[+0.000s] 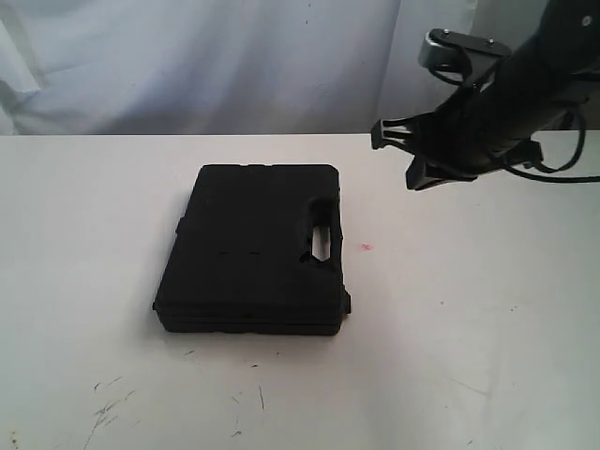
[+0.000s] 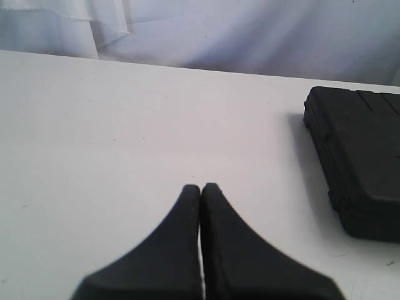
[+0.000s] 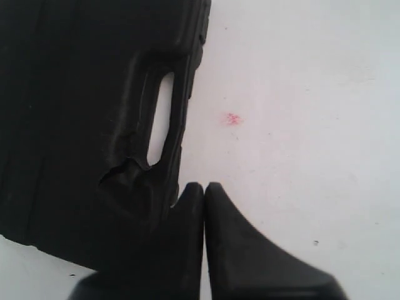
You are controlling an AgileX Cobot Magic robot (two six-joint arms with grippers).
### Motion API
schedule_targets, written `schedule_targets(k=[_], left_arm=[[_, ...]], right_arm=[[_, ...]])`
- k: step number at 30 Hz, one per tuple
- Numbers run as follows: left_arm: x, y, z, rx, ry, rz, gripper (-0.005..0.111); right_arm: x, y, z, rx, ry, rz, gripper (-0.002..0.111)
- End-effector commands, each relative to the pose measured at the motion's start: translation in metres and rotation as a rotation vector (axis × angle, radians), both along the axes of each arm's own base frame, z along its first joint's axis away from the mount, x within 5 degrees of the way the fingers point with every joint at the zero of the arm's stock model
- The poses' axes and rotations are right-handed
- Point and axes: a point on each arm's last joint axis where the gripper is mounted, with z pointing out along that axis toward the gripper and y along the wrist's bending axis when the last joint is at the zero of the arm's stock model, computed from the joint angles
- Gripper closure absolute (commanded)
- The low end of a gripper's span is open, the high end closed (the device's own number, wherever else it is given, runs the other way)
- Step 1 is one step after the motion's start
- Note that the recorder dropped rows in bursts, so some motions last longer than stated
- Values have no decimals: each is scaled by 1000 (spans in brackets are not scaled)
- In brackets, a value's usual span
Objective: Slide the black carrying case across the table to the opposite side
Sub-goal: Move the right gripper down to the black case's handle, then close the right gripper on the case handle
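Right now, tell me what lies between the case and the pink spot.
Nothing: bare table between case and spot, clearest in the right wrist view.

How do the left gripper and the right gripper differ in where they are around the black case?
The left gripper faces bare table, with the case off to one side; the right gripper has its tips in the air, well off to the right of the case's handle. The exterior view shows the right gripper raised above the table, but not the left gripper. Both are shut and empty.
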Motion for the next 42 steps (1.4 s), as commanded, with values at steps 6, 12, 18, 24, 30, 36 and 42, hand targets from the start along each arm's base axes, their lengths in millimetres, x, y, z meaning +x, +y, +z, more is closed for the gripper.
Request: schedule_targets(k=[6, 12, 18, 24, 30, 36, 42], left_arm=[[0, 0, 0, 2, -12, 2, 107], [0, 0, 0, 2, -12, 2, 107], [0, 0, 0, 2, -12, 2, 107], [0, 0, 0, 2, -12, 2, 107], [0, 0, 0, 2, -12, 2, 107], [0, 0, 0, 2, -12, 2, 107], [0, 0, 0, 2, -12, 2, 107]], right_arm=[[25, 39, -15, 3, 25, 73, 108], [39, 55, -22, 3, 17, 106, 98], [54, 63, -35, 4, 28, 107, 69], [70, 66, -60, 4, -7, 98, 52], [78, 69, -90, 5, 22, 73, 56], [86, 73, -98, 6, 60, 65, 57], [89, 70, -101, -24, 61, 40, 57]])
